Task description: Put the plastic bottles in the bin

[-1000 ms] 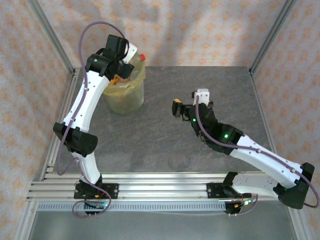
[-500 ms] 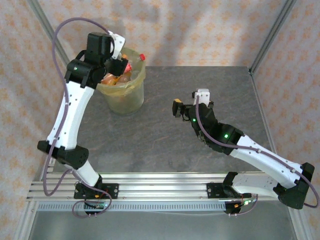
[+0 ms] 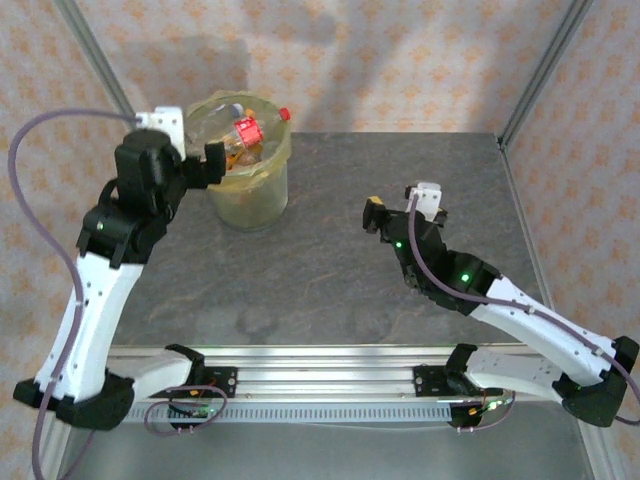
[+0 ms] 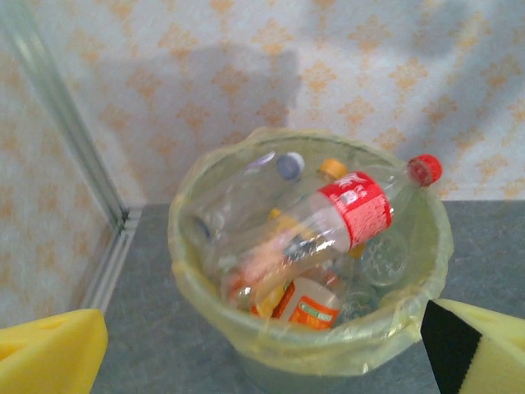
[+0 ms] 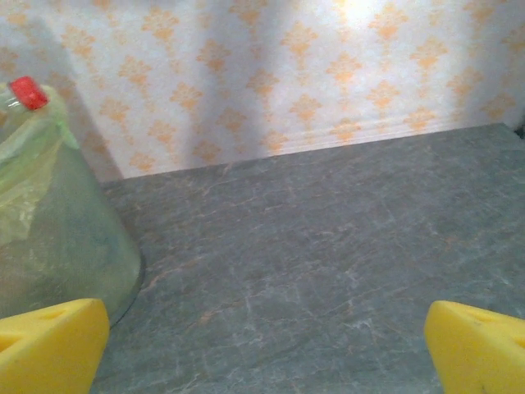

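Plastic bottles [image 4: 328, 222] are lying heaped in the round bag-lined bin [image 4: 312, 351]; left fingers [image 4: 49, 353] and right fingers [image 5: 49, 341] are gaping wide

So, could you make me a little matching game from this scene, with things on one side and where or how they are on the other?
Things: 1 bin; 2 red-capped bottle; 3 left fingers; 4 right fingers.
States: A open, over bare table; B far left of the table; C open, beside the bin; D on top of the other bottles, cap over the rim.
Pairs: 1-B, 2-D, 3-C, 4-A.
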Controlling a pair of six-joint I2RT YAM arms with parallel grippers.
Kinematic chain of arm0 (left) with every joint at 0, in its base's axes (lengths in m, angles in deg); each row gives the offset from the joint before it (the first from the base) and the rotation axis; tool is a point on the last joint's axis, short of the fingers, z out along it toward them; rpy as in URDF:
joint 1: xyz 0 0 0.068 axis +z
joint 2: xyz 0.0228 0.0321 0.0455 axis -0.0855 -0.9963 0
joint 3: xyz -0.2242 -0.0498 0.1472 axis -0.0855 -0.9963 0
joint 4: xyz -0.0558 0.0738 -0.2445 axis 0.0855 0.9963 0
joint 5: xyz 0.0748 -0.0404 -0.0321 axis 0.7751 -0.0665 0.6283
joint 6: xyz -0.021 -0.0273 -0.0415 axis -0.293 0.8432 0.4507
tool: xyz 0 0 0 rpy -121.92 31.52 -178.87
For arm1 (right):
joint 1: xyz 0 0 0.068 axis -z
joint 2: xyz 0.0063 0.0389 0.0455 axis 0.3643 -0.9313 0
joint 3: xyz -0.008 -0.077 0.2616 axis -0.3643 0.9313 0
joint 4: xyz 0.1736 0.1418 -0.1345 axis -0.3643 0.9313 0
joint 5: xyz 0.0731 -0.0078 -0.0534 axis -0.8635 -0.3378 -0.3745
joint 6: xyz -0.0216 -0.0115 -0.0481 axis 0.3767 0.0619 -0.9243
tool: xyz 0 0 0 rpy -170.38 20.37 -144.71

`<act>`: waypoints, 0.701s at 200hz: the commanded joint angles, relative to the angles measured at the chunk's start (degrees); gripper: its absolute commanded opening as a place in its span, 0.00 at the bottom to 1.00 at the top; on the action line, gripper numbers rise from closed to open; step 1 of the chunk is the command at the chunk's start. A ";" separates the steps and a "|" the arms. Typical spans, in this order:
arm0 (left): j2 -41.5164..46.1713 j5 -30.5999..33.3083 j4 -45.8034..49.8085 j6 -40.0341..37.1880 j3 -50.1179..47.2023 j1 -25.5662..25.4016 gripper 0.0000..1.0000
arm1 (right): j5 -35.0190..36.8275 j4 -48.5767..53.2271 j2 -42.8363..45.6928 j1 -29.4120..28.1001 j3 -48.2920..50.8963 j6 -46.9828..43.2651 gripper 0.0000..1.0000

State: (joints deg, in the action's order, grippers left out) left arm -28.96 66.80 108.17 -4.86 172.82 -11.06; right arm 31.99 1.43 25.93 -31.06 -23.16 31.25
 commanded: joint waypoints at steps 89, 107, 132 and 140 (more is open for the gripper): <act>27.65 24.77 -5.76 28.99 -42.42 0.53 1.00 | 21.41 3.34 12.96 1.79 16.71 7.24 0.99; 30.46 27.07 -9.25 29.86 -47.29 0.55 1.00 | 22.58 1.72 13.18 2.42 19.00 6.10 0.99; 32.79 27.99 -16.61 28.72 -54.01 0.56 1.00 | 22.53 -0.29 12.50 4.18 21.30 4.60 0.99; 32.64 28.33 -17.80 28.84 -55.19 0.58 1.00 | 22.06 -0.86 12.39 5.09 21.94 4.38 0.99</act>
State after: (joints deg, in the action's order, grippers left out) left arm 2.91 90.21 98.57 21.85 121.30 -11.06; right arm 51.36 3.66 38.50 -27.76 -2.90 37.29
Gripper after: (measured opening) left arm 0.996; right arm 0.991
